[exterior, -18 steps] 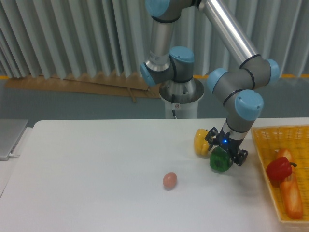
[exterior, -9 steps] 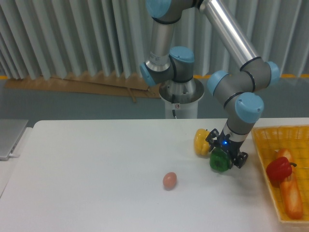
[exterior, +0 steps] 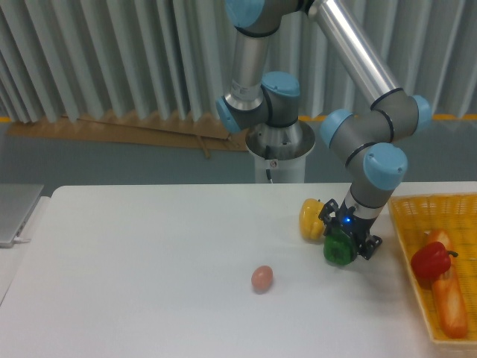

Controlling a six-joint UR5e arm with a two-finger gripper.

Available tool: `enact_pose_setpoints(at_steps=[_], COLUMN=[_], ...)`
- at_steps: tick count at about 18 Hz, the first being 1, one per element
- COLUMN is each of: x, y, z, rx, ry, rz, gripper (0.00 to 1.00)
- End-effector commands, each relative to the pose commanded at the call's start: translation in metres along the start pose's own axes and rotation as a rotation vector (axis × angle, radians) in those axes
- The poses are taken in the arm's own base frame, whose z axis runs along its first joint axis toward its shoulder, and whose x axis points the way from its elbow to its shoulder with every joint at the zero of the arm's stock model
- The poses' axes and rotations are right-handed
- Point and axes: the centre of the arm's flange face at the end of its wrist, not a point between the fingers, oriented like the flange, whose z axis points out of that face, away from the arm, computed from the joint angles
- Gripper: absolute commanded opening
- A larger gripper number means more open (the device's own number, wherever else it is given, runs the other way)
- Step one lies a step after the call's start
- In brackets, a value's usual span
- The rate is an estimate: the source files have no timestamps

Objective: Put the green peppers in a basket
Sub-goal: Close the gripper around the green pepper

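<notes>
The gripper [exterior: 344, 243] has closed in a little on the green pepper [exterior: 339, 250] over the last second: its black fingers are still almost fully open around the pepper, not yet pinching it. The pepper itself has barely shifted; it rests on the tabletop [exterior: 149, 276], just beside the yellow pepper [exterior: 311, 218] and left of the basket [exterior: 406, 224], not yet lifted. That suggests the grasp is not yet secured, so the carry to the basket is still to come. The basket already holds a red pepper [exterior: 431, 261] and what looks like a bread roll [exterior: 451, 302]. A small pinkish egg-shaped object [exterior: 261, 278] lies well apart to the left.
</notes>
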Motion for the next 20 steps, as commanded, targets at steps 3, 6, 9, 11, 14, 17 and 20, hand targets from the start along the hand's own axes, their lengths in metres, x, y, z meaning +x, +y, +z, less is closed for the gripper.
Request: enact_pose_setpoints(at_steps=[3,6,9,11,14,17,20], x=[0.000,0.002,0.002,0.001,0.002,0.002,0.003], y=[0.001,0.000,0.000,0.000,0.000,0.001,0.001], z=[0.001,-0.001,-0.003,-0.007,-0.011,-0.009,-0.007], rx=[-0.002,-0.001,-0.001,0.000,0.002,0.003,0.004], ry=[0.001,-0.002,-0.005,-0.013,-0.017,-0.014,-0.009], rz=[0.009,0.014,0.013,0.013,0.014,0.015,0.042], gripper=[0.43,0.38,0.37,0.37,0.37,0.37,0.07])
